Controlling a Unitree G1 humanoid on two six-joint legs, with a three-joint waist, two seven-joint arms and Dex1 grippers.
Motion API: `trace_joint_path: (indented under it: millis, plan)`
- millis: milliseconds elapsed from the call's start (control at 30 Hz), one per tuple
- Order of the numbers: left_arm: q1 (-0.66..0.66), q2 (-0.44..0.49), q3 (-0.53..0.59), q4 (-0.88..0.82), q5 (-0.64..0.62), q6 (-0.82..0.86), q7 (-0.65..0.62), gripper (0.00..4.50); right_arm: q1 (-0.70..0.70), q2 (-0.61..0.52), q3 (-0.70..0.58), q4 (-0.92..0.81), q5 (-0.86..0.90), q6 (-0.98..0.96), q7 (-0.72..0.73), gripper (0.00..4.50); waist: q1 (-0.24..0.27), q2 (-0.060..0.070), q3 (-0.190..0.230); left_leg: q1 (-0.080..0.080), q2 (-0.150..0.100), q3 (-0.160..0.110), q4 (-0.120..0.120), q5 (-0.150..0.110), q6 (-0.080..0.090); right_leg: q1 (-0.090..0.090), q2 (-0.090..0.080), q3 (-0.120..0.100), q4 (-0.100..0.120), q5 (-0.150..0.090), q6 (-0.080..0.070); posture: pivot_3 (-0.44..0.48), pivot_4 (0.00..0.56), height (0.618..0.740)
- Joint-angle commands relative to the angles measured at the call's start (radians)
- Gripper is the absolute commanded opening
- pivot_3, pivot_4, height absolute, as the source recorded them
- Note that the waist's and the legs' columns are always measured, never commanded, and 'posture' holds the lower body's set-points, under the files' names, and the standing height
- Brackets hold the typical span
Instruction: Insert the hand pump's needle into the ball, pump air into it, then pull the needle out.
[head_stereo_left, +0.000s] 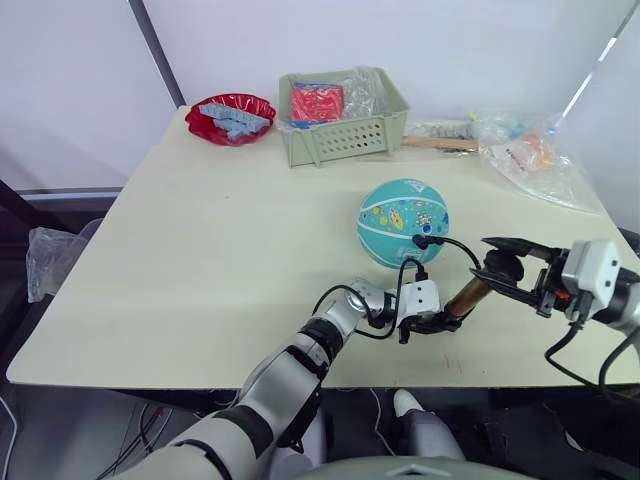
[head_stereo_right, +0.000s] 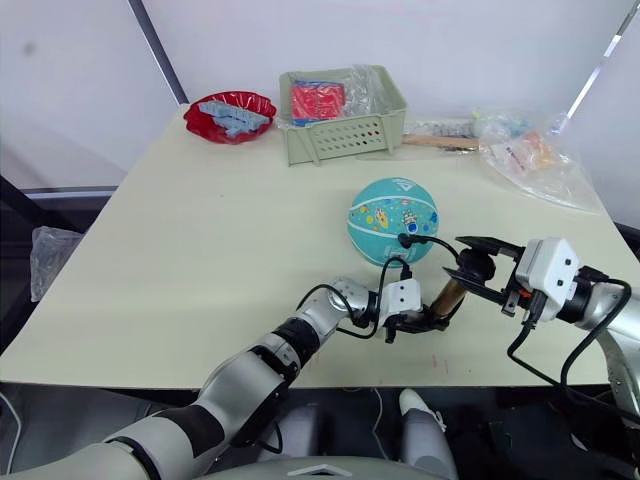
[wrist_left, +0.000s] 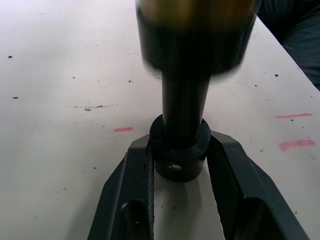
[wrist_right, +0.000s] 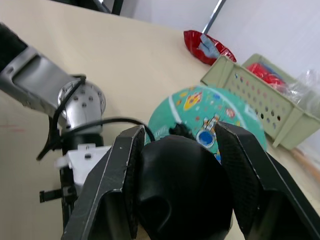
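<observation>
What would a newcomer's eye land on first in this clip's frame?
The teal ball on the right half of the table, with the pump's black hose running to a fitting on its near side. Just in front, both tools share the hand pump: the left tool clamps its lower black end, the right tool grips the black handle. At the far edge sit a green basket and a red bowl.

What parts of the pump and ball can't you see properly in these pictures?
- The needle: too small in the eye views; the hose fitting meets the ball, but how deep is unclear.
- The hand pump handle: the right tool hides only its sides in the right wrist view.
- The pump barrel: blurred and cut off at the edge in the left wrist view, above the left tool.
</observation>
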Motion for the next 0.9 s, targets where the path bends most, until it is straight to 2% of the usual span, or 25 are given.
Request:
trace_joint_path:
  millis: [33, 233, 367, 467, 700, 900]
  plan:
    - [0.048, 0.048, -0.055, 0.116, 0.088, 0.086, -0.004, 1.03, 0.065, 0.036, 0.141, 0.126, -0.081, -0.005, 0.042, 1.71, 0.000, 0.000, -0.001, 0.000, 0.000, 0.000, 0.000, 0.000, 0.000, 0.000, 0.000, 0.000, 0.000, 0.000, 0.000, 0.000, 0.150, 0.738]
    - [0.048, 0.046, -0.054, 0.116, 0.088, 0.087, -0.003, 1.03, 0.051, 0.065, 0.177, 0.188, -0.121, -0.047, 0.037, 1.71, 0.000, 0.000, -0.003, 0.000, 0.000, -0.001, -0.001, 0.000, 0.000, 0.000, 0.000, 0.000, 0.000, 0.000, 0.000, 0.000, 0.150, 0.738]
    - [0.046, 0.046, -0.054, 0.116, 0.087, 0.087, -0.004, 1.03, 0.037, 0.062, 0.155, 0.172, -0.106, -0.048, 0.027, 1.71, 0.000, 0.000, -0.003, 0.000, 0.000, -0.001, -0.001, 0.000, 0.000, 0.000, -0.001, -0.001, 0.000, 0.000, -0.001, 0.000, 0.150, 0.738]
    - [0.046, 0.046, -0.055, 0.118, 0.088, 0.087, -0.005, 1.03, 0.010, 0.022, 0.086, 0.108, -0.055, -0.020, 0.024, 1.71, 0.000, 0.001, -0.003, 0.000, 0.000, -0.001, -0.001, 0.000, 0.000, 0.000, -0.001, 0.000, 0.000, 0.000, -0.001, 0.000, 0.150, 0.738]
    - [0.047, 0.042, -0.057, 0.119, 0.092, 0.085, -0.007, 1.03, -0.061, -0.093, -0.103, -0.044, 0.143, 0.110, 0.014, 1.71, 0.009, 0.021, 0.012, -0.005, -0.002, -0.001, -0.001, 0.000, 0.000, -0.002, -0.004, -0.002, -0.001, 0.000, 0.000, 0.000, 0.150, 0.738]
    - [0.047, 0.040, -0.058, 0.119, 0.095, 0.082, -0.010, 1.03, -0.143, -0.177, -0.242, -0.083, 0.261, 0.213, 0.004, 1.71, 0.012, 0.021, 0.017, -0.006, -0.003, 0.000, 0.000, 0.000, 0.000, -0.002, 0.000, -0.003, -0.001, 0.000, 0.000, 0.000, 0.150, 0.738]
